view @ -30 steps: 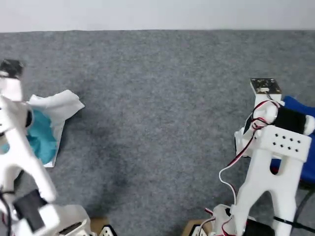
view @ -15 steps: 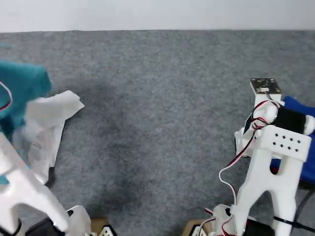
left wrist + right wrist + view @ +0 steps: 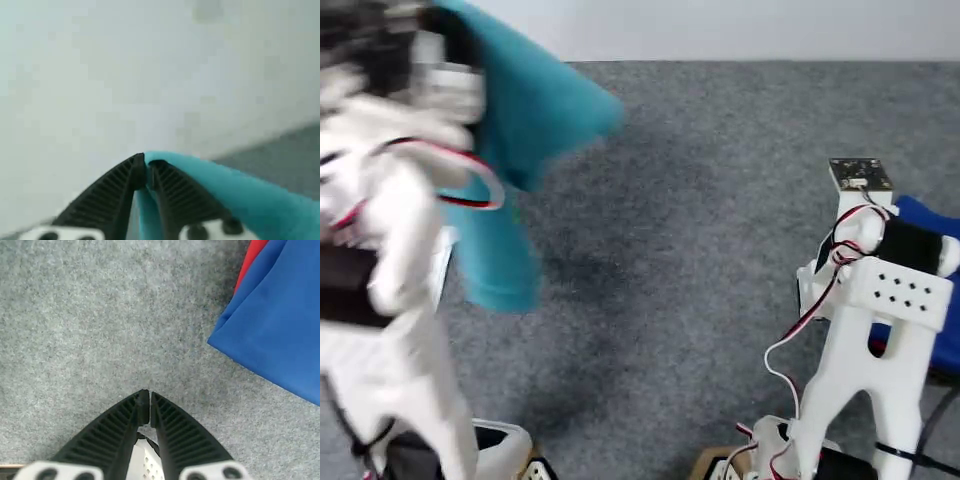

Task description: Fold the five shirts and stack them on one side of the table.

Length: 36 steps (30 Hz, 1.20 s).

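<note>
Cloth shirt (image 3: 520,130), teal, in left claw (image 3: 146,166)

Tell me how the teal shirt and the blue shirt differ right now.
The teal shirt hangs in the air, pinched in the left gripper; the blue shirt lies flat on the table, untouched. The teal one droops loose on the left side; the blue one sits at the right edge, against a red cloth. Both are plain cloth.

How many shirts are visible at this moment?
3. A teal shirt hangs from the left gripper; a folded blue shirt lies at the table's right edge, touching a red shirt. Others may be hidden behind the left arm.
</note>
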Available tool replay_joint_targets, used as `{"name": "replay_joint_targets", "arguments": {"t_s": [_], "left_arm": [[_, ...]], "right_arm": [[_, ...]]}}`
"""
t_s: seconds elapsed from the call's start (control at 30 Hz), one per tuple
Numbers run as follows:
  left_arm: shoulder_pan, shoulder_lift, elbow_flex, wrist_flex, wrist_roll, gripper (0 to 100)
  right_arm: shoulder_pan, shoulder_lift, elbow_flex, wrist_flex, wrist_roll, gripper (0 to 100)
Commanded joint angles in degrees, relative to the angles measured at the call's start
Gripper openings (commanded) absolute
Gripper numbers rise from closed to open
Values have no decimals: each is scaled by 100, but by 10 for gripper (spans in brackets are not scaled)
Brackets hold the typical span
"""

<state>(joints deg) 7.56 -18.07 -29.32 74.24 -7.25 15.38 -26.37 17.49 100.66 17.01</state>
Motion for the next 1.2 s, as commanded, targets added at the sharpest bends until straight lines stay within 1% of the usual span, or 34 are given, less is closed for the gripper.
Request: {"name": "replay_joint_targets", "arguments": {"t_s": [0.0,0.07,0.23,0.33,0.37,0.47,0.53,0.63,0.73,0.8,0.9,1.03,1.1,1.17], "left_arm": [[615,396,426,352,-62,5],[774,738,910,440,-62,5],[774,2084,2158,237,-88,5],[730,2971,2255,211,-88,8],[677,3209,2185,237,-70,21],[422,3534,1657,791,-26,111],[246,3569,1209,1160,193,151],[105,3516,444,1714,141,170],[149,3446,-426,2259,9,171],[290,3429,-1042,2585,9,172],[615,3385,-1367,2637,26,173],[1442,3525,-963,2629,-35,174],[1916,3771,-646,2620,-308,175],[2215,4132,-418,2602,-519,175]], "right_arm": [[48,-171,-26,242,-44,9],[48,-171,-26,242,-44,9],[40,-127,-18,233,-44,9],[13,-110,-18,224,-35,9],[4,-110,-18,215,-35,9],[4,-101,-18,215,211,11],[4,-101,-18,215,396,9],[4,-101,-18,215,440,9],[13,-101,-18,215,431,9],[31,-101,-18,215,431,9],[40,-110,-18,215,431,9],[40,-110,-18,215,431,9],[48,-110,-18,224,431,9],[48,-110,-18,224,431,9]]}}
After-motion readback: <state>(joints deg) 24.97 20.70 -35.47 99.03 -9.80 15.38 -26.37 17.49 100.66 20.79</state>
